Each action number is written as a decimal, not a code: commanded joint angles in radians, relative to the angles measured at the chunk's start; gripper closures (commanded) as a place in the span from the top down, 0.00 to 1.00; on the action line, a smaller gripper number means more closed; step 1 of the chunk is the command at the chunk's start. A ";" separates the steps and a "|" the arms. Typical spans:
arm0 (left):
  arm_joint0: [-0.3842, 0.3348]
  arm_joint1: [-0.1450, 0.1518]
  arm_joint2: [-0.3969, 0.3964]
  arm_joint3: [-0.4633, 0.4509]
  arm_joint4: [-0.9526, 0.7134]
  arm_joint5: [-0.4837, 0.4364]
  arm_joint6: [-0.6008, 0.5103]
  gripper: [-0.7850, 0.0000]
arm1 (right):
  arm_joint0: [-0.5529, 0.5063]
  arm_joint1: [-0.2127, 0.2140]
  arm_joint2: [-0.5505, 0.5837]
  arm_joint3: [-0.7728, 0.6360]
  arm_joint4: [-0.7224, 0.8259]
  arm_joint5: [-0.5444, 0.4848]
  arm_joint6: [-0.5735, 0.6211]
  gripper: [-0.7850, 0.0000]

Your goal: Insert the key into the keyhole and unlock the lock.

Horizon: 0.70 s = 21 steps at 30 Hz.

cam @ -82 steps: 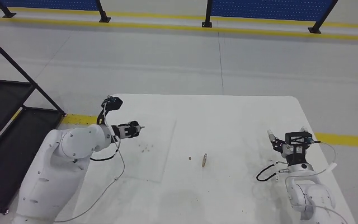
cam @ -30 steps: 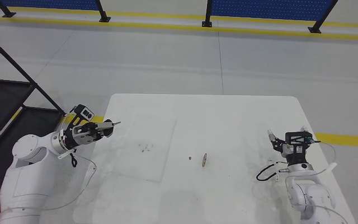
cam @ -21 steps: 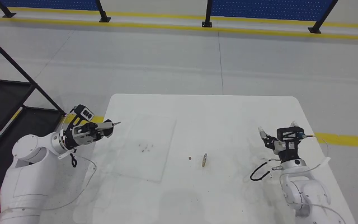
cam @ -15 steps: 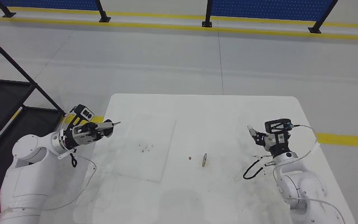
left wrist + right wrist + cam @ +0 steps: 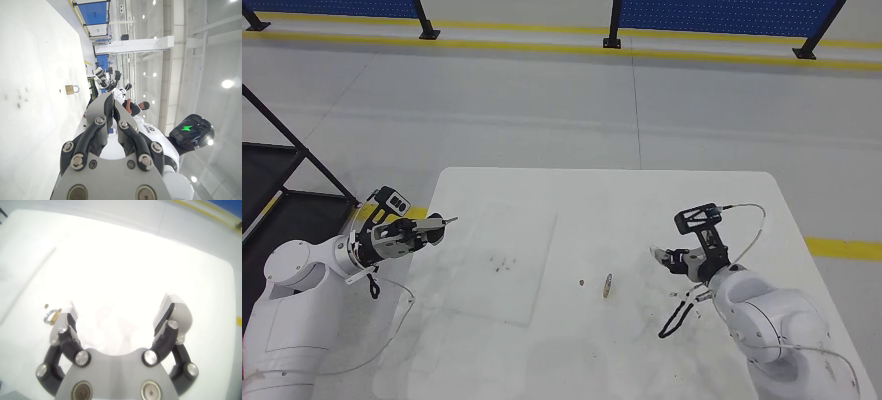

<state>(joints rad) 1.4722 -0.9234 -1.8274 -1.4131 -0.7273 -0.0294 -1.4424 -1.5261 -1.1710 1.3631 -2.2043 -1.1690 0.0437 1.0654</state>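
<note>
A small brass padlock (image 5: 608, 285) with a silver shackle lies near the table's middle; it also shows in the left wrist view (image 5: 71, 89). In the right wrist view one fingertip partly hides the padlock (image 5: 51, 317). My left gripper (image 5: 437, 228) hangs at the table's left edge, far from the lock. Its fingers (image 5: 108, 106) are shut on a thin metal blade, the key (image 5: 113, 97), whose tip pokes out (image 5: 450, 219). My right gripper (image 5: 660, 257) is open and holds nothing, just right of the padlock, and its own view (image 5: 117, 315) shows the jaws wide apart.
A clear thin mat (image 5: 522, 225) covers the table's left half, with a few dark marks (image 5: 504, 264) on it. A tiny brown speck (image 5: 582, 283) lies left of the padlock. A black rack (image 5: 272, 190) stands beyond the left edge of the white table (image 5: 692, 200).
The left arm first pulled back from over the mat to the table's left edge, then kept still. The right arm swung from the right edge leftward, close to the padlock.
</note>
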 commanded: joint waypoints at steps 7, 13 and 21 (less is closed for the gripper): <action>0.000 0.000 0.000 0.000 0.000 0.000 0.000 0.00 | 0.010 -0.006 -0.022 -0.015 0.045 0.077 0.050 1.00; 0.000 0.000 0.000 0.000 0.000 0.000 0.000 0.00 | 0.010 -0.006 -0.022 -0.015 0.045 0.077 0.050 1.00; 0.000 0.000 0.000 0.000 0.000 0.000 0.000 0.00 | 0.096 -0.007 -0.086 -0.081 0.009 0.061 0.249 1.00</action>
<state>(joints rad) 1.4722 -0.9234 -1.8274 -1.4131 -0.7273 -0.0294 -1.4424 -1.4577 -1.1769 1.2934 -2.2740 -1.1575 0.0961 1.2226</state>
